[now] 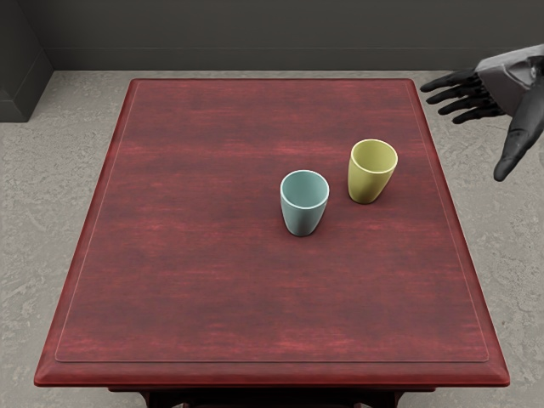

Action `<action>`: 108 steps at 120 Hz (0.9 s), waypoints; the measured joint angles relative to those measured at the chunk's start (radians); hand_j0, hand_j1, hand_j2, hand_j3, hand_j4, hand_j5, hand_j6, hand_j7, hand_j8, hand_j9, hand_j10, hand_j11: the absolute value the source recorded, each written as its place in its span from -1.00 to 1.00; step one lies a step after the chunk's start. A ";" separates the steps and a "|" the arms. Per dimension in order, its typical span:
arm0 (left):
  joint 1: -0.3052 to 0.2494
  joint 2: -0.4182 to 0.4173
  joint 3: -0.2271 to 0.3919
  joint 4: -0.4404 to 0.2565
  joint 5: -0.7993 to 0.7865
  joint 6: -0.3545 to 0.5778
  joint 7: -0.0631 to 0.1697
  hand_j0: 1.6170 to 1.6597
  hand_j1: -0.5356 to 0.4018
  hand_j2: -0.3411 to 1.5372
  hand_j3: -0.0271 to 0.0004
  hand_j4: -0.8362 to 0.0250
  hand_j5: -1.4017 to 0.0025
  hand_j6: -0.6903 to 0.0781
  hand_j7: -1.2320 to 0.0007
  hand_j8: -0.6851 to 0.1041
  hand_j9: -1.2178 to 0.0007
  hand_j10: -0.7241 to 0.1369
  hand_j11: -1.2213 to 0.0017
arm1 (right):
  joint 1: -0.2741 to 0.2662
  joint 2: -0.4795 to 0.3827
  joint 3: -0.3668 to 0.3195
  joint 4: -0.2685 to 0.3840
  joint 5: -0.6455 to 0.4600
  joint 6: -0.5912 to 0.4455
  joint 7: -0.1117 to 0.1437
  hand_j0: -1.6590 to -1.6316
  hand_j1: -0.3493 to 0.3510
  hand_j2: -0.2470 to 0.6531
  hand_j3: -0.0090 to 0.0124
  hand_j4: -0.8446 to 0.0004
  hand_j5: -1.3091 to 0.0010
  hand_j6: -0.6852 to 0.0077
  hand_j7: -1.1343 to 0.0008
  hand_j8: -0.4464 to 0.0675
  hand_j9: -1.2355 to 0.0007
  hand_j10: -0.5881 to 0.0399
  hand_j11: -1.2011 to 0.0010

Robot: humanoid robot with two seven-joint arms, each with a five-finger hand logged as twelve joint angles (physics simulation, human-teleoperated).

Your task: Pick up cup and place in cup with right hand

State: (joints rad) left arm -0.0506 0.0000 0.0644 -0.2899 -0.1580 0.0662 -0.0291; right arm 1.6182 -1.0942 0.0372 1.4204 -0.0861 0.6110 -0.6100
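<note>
My right hand [478, 136] shows at the upper right, off the table's right edge, with its fingers spread and nothing held. To its left, a yellow cup [369, 183] stands upright on the table, mouth up. A light blue cup [303, 217] also stands upright, to the left of the yellow one and a little nearer the front edge. A small gap separates the two cups, and the hand touches neither.
The red wooden table [212, 280] has a raised border along its edges. Grey floor surrounds it, with a dark wall [255, 34] behind and a dark block at the far left.
</note>
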 joint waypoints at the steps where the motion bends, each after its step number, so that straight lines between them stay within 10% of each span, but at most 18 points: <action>1: 0.000 0.000 0.000 0.000 0.000 0.000 0.000 0.92 0.88 -0.64 0.97 0.93 0.99 0.79 0.99 0.73 0.99 0.67 0.99 | 0.002 0.001 -0.003 0.003 -0.001 0.000 0.000 -0.93 -0.94 -0.46 -0.16 0.95 0.96 0.92 0.96 0.66 0.96 0.81 0.96; 18: 0.000 0.000 0.000 0.000 0.000 0.000 0.000 0.92 0.88 -0.64 0.96 0.93 0.99 0.79 0.99 0.73 0.99 0.67 0.99 | 0.024 0.040 -0.009 0.011 -0.006 0.001 -0.001 -0.93 -0.94 -0.46 -0.16 0.95 0.96 0.91 0.96 0.65 0.96 0.81 0.96; 38: 0.000 0.000 0.000 0.000 0.000 0.000 0.000 0.92 0.88 -0.64 0.97 0.93 0.99 0.79 0.99 0.73 0.99 0.67 0.99 | 0.066 0.323 0.014 -0.033 -0.190 -0.032 -0.001 -0.93 -0.93 -0.46 -0.16 0.94 0.96 0.91 0.95 0.65 0.96 0.80 0.95; 64: 0.000 0.000 0.000 0.000 0.000 0.000 0.000 0.92 0.88 -0.64 0.97 0.93 0.99 0.79 0.99 0.73 0.99 0.67 0.99 | 0.029 0.539 -0.029 -0.044 -0.377 -0.424 -0.001 -0.93 -0.93 -0.46 -0.16 0.94 0.96 0.91 0.95 0.64 0.95 0.80 0.95; 108: 0.000 0.000 0.000 0.000 0.000 0.000 0.000 0.92 0.88 -0.64 0.97 0.93 0.99 0.79 0.99 0.73 0.99 0.67 0.99 | -0.074 0.742 -0.177 -0.005 -0.429 -0.725 -0.001 -0.93 -0.92 -0.46 -0.16 0.94 0.95 0.90 0.95 0.64 0.95 0.80 0.95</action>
State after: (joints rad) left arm -0.0506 0.0000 0.0645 -0.2899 -0.1580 0.0661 -0.0291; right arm 1.5443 -0.3524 -0.1400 1.4156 -0.5153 -0.1144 -0.6109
